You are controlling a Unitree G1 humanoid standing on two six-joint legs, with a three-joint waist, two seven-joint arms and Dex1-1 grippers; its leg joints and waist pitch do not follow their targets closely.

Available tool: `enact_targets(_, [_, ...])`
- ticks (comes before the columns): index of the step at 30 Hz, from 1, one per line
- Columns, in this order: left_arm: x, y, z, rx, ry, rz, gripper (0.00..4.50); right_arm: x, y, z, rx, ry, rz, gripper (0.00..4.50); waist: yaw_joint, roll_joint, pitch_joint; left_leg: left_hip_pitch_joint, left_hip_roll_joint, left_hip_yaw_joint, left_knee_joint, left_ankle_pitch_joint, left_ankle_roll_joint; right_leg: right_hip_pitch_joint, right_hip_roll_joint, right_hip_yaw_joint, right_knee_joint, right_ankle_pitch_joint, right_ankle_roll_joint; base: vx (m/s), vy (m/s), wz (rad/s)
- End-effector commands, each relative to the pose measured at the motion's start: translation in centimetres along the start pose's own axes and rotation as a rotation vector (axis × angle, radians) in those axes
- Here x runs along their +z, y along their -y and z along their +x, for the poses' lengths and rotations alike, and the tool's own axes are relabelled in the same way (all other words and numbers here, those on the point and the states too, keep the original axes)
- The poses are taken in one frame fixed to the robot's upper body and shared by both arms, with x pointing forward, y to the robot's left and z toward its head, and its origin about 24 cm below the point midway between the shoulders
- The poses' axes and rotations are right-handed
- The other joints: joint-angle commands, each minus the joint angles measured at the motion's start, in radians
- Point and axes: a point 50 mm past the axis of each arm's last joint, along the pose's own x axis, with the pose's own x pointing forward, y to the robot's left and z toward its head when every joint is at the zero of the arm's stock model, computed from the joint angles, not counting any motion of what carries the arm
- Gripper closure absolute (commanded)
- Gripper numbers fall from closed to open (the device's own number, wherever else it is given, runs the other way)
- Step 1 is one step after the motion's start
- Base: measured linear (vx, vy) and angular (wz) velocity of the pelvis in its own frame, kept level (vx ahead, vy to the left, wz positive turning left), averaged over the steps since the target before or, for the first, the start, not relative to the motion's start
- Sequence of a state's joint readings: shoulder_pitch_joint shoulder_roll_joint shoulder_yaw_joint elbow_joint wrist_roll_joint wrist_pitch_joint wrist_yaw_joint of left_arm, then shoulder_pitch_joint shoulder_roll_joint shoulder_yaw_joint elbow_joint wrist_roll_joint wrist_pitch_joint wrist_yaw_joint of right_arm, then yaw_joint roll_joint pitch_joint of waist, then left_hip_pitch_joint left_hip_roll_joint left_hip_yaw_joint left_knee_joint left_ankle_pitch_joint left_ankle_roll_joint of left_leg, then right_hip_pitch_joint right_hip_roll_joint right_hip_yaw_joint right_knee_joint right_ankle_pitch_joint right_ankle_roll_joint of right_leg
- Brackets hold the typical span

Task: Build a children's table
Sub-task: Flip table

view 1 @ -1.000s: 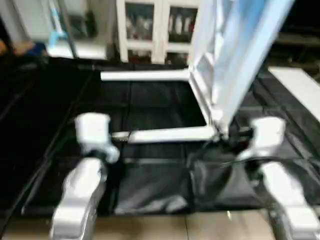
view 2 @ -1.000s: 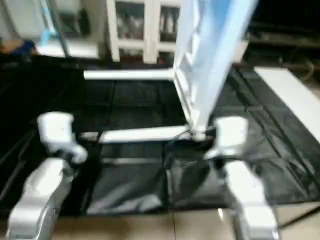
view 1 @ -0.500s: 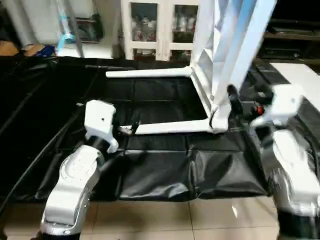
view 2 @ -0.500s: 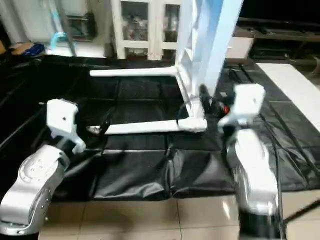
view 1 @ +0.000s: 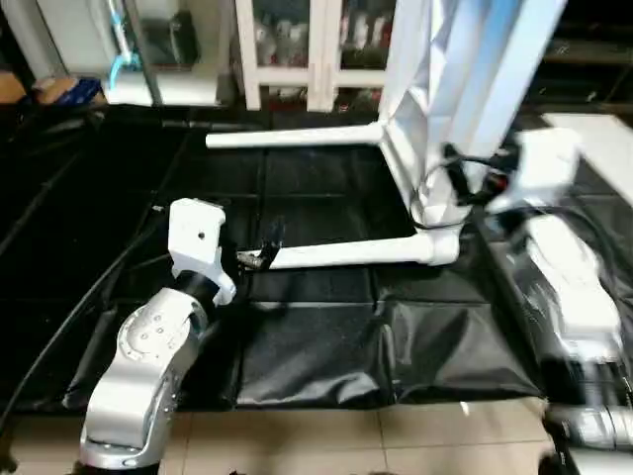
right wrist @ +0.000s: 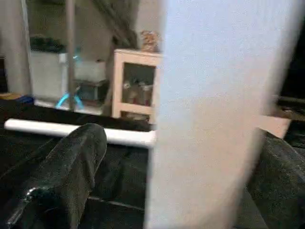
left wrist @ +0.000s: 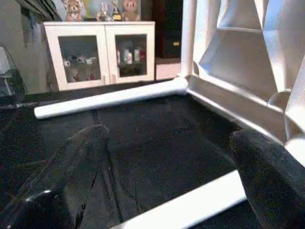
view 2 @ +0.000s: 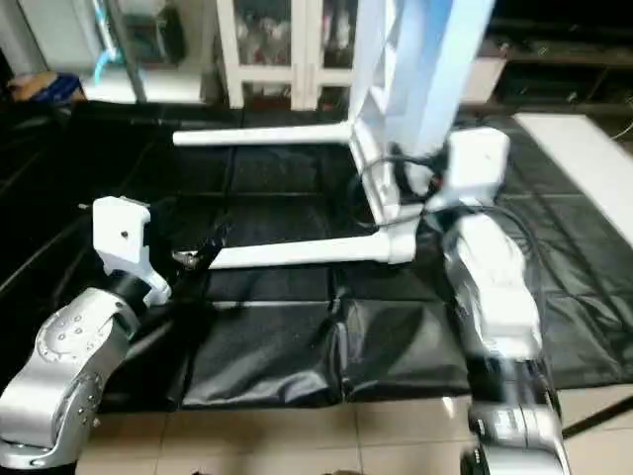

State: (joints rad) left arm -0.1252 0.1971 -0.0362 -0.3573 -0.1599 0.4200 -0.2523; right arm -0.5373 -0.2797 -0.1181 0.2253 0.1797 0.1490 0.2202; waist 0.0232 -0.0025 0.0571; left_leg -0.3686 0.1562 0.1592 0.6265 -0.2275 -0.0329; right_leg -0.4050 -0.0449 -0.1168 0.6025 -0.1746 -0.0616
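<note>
A black mat [view 1: 326,346] is spread over a work table on a tiled floor [view 1: 326,440], and a white glass-door cabinet [view 1: 316,49] is seen against the wall beyond its far edge. The children's table top [view 1: 465,69] is stood on edge toward the mat's far right part, tilted up out of the picture. Two white legs are plugged into its lower corner sockets and lie level over the mat, pointing to the left: the far leg [view 1: 292,137] near the mat's far edge, the near leg [view 1: 356,251] across the mat's middle. The right gripper [view 1: 455,178] is moving up well above the top's lower near corner, its black fingers [right wrist: 71,167] spread wide on either side of the white edge without closing on it. The left gripper [view 1: 259,252] is found at the free tip of the near leg, its fingers [left wrist: 76,162] likewise set wide apart, with the leg running between them and nothing gripped.
</note>
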Motion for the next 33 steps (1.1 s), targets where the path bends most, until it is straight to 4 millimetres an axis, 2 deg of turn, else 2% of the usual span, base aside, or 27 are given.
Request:
enact_targets(1, [0.0,0.6,0.1,-0.04,-0.01,0.006,0.0,-0.1,0.5,0.5,-0.015,-0.006,-0.037,0.05,0.009,-0.005,-0.08,0.001,0.074,-0.024,-0.056,0.112,0.177,0.067,-0.116,0.079,-0.036,0.065,-0.202,0.0,0.0,0.0])
enact_targets(2, [0.1,0.7,0.1,-0.049,-0.007,0.006,0.0,-0.2,0.6,0.8,-0.025,-0.012,-0.055,0.05,0.01,-0.012,-0.076,0.0,0.075,-0.021,-0.058,0.093,0.178,0.067,-0.115,0.079,-0.042,0.029,-0.197,0.0,0.0,0.0])
enact_targets(3, [0.2,0.8,0.1,-0.056,-0.004,0.005,0.0,-0.2,0.8,0.9,-0.032,-0.018,-0.07,0.05,0.014,-0.014,-0.071,0.002,0.075,-0.019,-0.061,0.041,0.16,0.066,-0.114,0.077,-0.052,-0.064,-0.183,0.0,0.0,0.0])
enact_targets(4, [0.5,1.5,-0.2,-0.139,-0.003,0.027,0.0,-0.2,1.1,1.3,-0.053,-0.021,-0.088,0.05,0.016,-0.014,-0.066,0.008,0.077,-0.016,-0.063,-0.011,0.134,0.061,-0.113,0.078,-0.062,-0.145,-0.166,0.0,0.0,0.0])
enact_targets(5, [0.5,1.6,-0.2,-0.15,-0.003,0.032,0.0,-0.1,1.2,1.4,-0.056,-0.021,-0.089,0.05,0.017,-0.018,-0.065,0.01,0.078,-0.016,-0.065,-0.033,0.119,0.06,-0.115,0.077,-0.064,-0.184,-0.156,0.0,0.0,0.0])
enact_targets(6, [0.6,1.9,-0.4,-0.187,-0.004,0.047,0.0,-0.1,1.3,1.5,-0.064,-0.021,-0.092,0.05,0.018,-0.014,-0.062,0.016,0.078,-0.011,-0.068,-0.076,0.089,0.056,-0.111,0.077,-0.07,-0.251,-0.136,0.0,0.0,0.0])
enact_targets(7, [0.7,2.3,-0.5,-0.233,-0.002,0.077,0.0,0.0,1.5,1.7,-0.07,-0.018,-0.095,0.05,0.016,-0.018,-0.06,0.018,0.079,-0.009,-0.07,-0.104,0.066,0.054,-0.11,0.077,-0.073,-0.286,-0.118,0.0,0.0,0.0])
enact_targets(8, [0.7,2.5,-0.7,-0.266,0.001,0.11,0.0,0.1,1.7,2.0,-0.077,-0.013,-0.098,0.05,0.015,-0.018,-0.058,0.018,0.079,-0.007,-0.072,-0.121,0.05,0.052,-0.107,0.077,-0.075,-0.306,-0.101,0.0,0.0,0.0])
enact_targets(10, [0.8,2.6,-0.7,-0.281,0.009,0.13,0.0,0.3,1.9,2.2,-0.084,-0.003,-0.093,0.05,0.013,-0.017,-0.056,0.018,0.077,-0.007,-0.072,-0.144,0.038,0.051,-0.108,0.077,-0.078,-0.333,-0.084,0.0,0.0,0.0])
enact_targets(11, [1.0,2.5,-0.7,-0.275,0.02,0.134,0.0,0.4,2.0,2.3,-0.086,0.003,-0.085,0.2,0.013,-0.021,-0.057,0.019,0.077,-0.006,-0.072,-0.149,0.036,0.051,-0.109,0.077,-0.079,-0.34,-0.081,0.0,0.0,0.0])
enact_targets(14, [1.2,2.5,-0.7,-0.27,0.034,0.139,0.0,0.6,2.2,2.5,-0.08,0.013,-0.075,0.34,0.012,-0.019,-0.056,0.017,0.076,-0.006,-0.072,-0.157,0.026,0.05,-0.108,0.076,-0.081,-0.347,-0.072,0.0,0.0,0.0])
enact_targets(15, [1.3,2.5,-0.7,-0.272,0.037,0.146,0.0,0.6,2.2,2.6,-0.077,0.015,-0.073,0.49,0.013,-0.025,-0.058,0.017,0.076,-0.006,-0.072,-0.158,0.027,0.05,-0.108,0.076,-0.081,-0.349,-0.068,0.0,0.0,0.0])
enact_targets(18, [1.4,2.5,-0.7,-0.272,0.04,0.158,0.0,0.7,2.2,2.7,-0.07,0.025,-0.071,0.6,0.015,-0.023,-0.06,0.013,0.077,-0.007,-0.072,-0.143,0.031,0.052,-0.11,0.075,-0.078,-0.336,-0.07,0.0,0.0,0.0])
enact_targets(21, [1.6,2.3,-0.7,-0.264,0.048,0.169,0.0,0.6,2.0,2.7,-0.062,0.03,-0.069,0.98,0.014,-0.023,-0.062,0.011,0.079,-0.008,-0.071,-0.129,0.032,0.052,-0.11,0.075,-0.071,-0.298,-0.084,0.0,0.0,0.0])
enact_targets(22, [1.7,2.3,-0.6,-0.26,0.053,0.172,0.0,0.5,2.0,2.7,-0.059,0.032,-0.068,0.98,0.015,-0.025,-0.062,0.01,0.079,-0.008,-0.071,-0.122,0.034,0.053,-0.111,0.076,-0.068,-0.283,-0.091,0.0,0.0,0.0])
enact_targets(24, [1.8,2.2,-0.6,-0.258,0.057,0.172,0.0,0.5,2.0,2.7,-0.059,0.032,-0.069,1.17,0.015,-0.022,-0.063,0.01,0.079,-0.007,-0.07,-0.118,0.035,0.053,-0.111,0.076,-0.067,-0.269,-0.097,0.0,0.0,0.0])
enact_targets(26, [1.9,2.1,-0.6,-0.256,0.063,0.179,0.0,0.4,2.1,2.8,-0.061,0.03,-0.073,1.33,0.014,-0.025,-0.065,0.006,0.079,-0.007,-0.069,-0.1,0.042,0.057,-0.111,0.076,-0.06,-0.231,-0.115,0.0,0.0,0.0])
enact_targets(33, [2.4,1.6,-0.5,-0.223,0.069,0.172,0.0,1.3,2.9,3.1,-0.091,0.041,-0.102,1.96,0.016,-0.028,-0.065,0.008,0.079,-0.006,-0.067,-0.092,0.045,0.057,-0.111,0.076,-0.059,-0.235,-0.119,0.0,0.0,0.0])
